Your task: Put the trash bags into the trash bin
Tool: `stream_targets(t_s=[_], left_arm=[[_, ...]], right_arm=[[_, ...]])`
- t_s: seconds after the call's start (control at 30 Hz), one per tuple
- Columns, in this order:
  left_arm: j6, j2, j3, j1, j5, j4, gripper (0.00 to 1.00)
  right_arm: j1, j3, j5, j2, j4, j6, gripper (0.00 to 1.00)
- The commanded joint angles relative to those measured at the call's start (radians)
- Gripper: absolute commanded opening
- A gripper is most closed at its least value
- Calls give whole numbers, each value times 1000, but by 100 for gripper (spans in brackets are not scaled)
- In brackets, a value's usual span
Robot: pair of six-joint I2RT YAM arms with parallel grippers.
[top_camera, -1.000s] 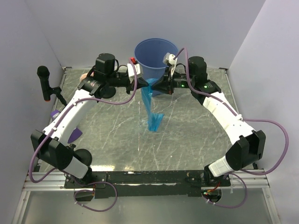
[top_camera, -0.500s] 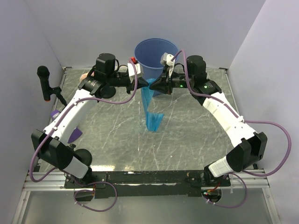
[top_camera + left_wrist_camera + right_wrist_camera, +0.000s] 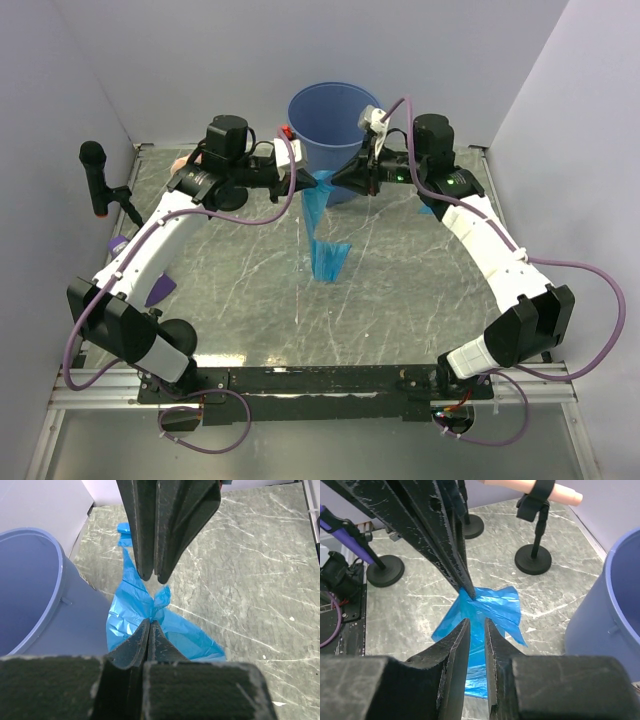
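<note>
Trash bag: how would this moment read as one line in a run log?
left gripper: shut on trash bag | right gripper: part open, empty | trash bag: hangs beside trash bin, not inside

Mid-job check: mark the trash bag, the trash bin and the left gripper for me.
trash bag (image 3: 328, 260), top external view, on its flared lower end.
trash bin (image 3: 322, 150), top external view, on the outer wall facing the arms.
left gripper (image 3: 150, 624), left wrist view, between its fingertips, shut on the trash bag.
</note>
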Motion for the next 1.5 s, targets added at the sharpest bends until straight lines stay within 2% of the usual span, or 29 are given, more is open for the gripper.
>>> stream_targets(t_s=[0.0,0.53,0.7,1.0,1.2,1.47], left_arm=[[3,0,49,-5,34,16,1],[-10,-6,44,-5,39,31,1],[-9,-6,43,-3,43,32,1],[19,-17,35,-5,59,26,1],[63,-18,32,-5,79,19,1],[132,3,69,-5,108,-43,1]], right_arm=[[7,12,-36,-47,12,-24,25],[43,35,-30,-6,-31,-96,26],[62,40,16,-1,-42,-128,25],[63,43,42,12,-21,-96,24],[62,40,-29,22,-7,-67,30],[60,46,-30,29,18,-33,36]])
